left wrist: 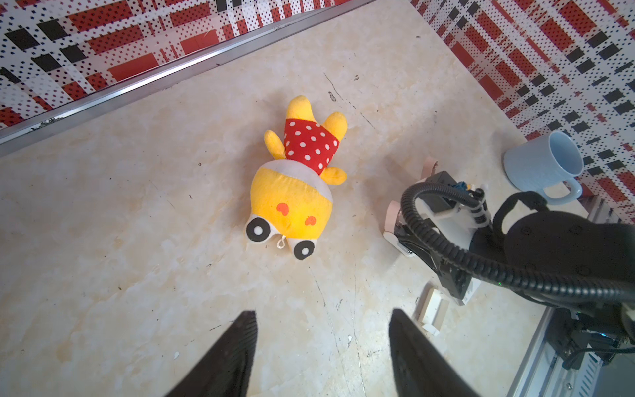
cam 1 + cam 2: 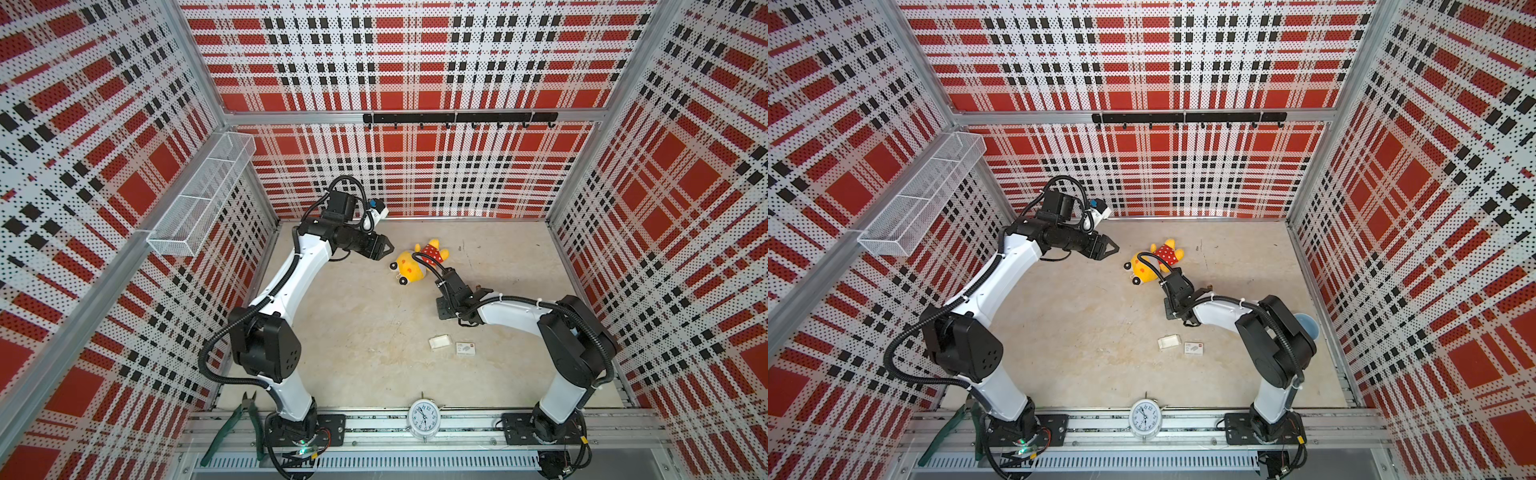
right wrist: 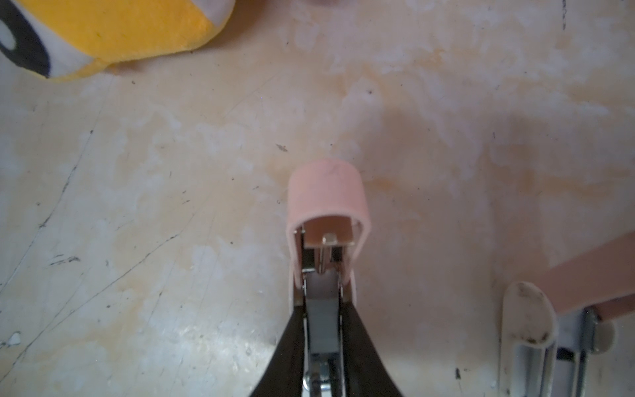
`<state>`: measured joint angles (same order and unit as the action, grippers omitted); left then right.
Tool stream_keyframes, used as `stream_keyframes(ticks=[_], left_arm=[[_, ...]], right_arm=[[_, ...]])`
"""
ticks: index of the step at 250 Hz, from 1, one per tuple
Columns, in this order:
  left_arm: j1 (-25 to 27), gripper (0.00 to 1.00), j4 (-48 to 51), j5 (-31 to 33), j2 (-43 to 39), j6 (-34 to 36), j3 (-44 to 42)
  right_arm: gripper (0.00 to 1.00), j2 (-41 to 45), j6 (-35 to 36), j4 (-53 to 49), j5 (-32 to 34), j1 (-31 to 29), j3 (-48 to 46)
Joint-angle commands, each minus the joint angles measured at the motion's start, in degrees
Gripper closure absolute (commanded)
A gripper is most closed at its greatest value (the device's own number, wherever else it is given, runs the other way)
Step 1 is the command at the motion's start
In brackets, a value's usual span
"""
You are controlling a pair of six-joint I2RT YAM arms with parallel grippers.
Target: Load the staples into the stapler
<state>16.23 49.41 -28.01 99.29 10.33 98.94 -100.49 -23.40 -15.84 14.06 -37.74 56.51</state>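
Much bare tabletop (image 2: 353, 332) is lying open at left; right gripper (image 3: 322, 306) is pinching the stapler (image 3: 326, 192), plush toy (image 2: 411, 265) lying just beyond, left gripper (image 1: 322, 312) hovering spread.

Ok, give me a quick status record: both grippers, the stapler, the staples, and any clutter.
left gripper: open, empty, above the table near the plush toy
right gripper: shut on the stapler, fingers on its metal channel
staples: no strip discernible
staple box: on the table, white tray beside it
clutter: blue mug, alarm clock, pliers
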Motion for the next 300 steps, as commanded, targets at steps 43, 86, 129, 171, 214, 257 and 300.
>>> stream_keyframes(ticks=[43,86,129,171,214,257,300], left_arm=[[0.45,0.35,0.51,0.19,0.37,0.0,1.09],[0.42,0.36,0.46,0.19,0.3,-0.02,1.17],[0.56,0.35,0.5,0.3,0.22,-0.02,1.43],[0.51,0.36,0.5,0.41,0.03,0.05,1.46],[0.6,0.36,0.47,0.58,-0.06,0.08,1.59],[0.52,0.35,0.44,0.67,-0.31,0.15,1.3],[0.65,0.35,0.51,0.68,-0.5,0.13,1.34]], right_arm=[[0.74,0.31,-0.11,-1.73,-0.63,0.42,-1.67],[0.74,1.04,-0.2,-1.6,-0.79,0.47,-1.85],[0.73,2.57,0.03,-1.74,-0.39,0.42,-1.9],[0.71,3.78,0.42,-2.27,-0.33,0.43,-1.56],[0.7,4.66,0.57,-2.36,-0.46,0.39,-1.48],[0.69,5.13,0.56,-2.58,-0.58,0.45,-1.32],[0.7,6.79,0.67,-2.62,-0.84,0.39,-1.5]])
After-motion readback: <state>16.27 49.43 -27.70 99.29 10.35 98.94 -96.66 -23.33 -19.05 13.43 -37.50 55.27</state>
